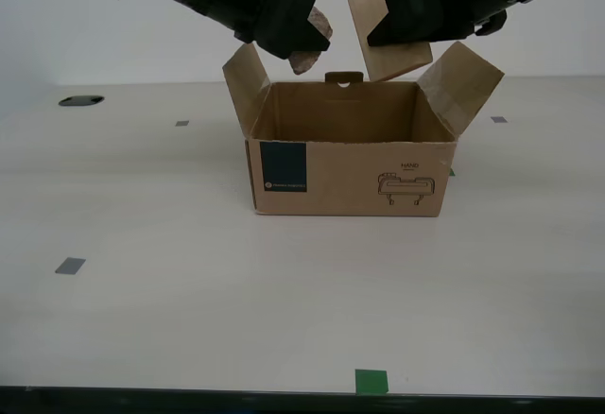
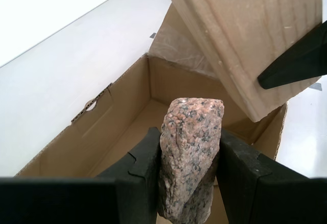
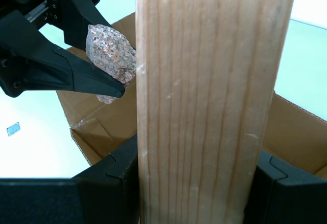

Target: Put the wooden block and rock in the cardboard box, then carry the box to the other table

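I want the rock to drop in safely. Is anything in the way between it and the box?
Nothing visible. The rock, held in my second gripper, hangs over the open box, whose floor looks bare. The block, in my first gripper, hangs beside it, not beneath.

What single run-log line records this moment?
first gripper: shut on wooden block | second gripper: shut on rock | both above cardboard box | box: empty
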Available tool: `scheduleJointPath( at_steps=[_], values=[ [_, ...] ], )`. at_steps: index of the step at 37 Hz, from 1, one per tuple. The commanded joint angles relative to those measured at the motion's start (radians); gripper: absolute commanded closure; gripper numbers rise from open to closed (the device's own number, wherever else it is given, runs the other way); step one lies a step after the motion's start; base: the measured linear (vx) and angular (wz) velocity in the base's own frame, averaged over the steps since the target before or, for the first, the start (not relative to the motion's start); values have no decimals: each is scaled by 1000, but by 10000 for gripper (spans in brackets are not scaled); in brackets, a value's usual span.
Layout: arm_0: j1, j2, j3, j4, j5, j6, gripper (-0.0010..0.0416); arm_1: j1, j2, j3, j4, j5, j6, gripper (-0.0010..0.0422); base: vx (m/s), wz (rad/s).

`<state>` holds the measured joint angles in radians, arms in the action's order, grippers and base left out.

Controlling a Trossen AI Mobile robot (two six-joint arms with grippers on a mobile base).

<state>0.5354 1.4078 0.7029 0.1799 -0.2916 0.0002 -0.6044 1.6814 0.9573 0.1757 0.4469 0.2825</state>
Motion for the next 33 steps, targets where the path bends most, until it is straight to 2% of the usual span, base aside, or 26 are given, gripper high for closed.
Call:
scheduleJointPath(
  at_steps=[1,33],
  values=[
    [0,-1,1,6,-4,0,406,-1,-1,4,8,4,2,412,0,0],
    [0,-1,1,-2,-4,0,406,-1,-1,6,6,4,-14,412,0,0]
  ],
)
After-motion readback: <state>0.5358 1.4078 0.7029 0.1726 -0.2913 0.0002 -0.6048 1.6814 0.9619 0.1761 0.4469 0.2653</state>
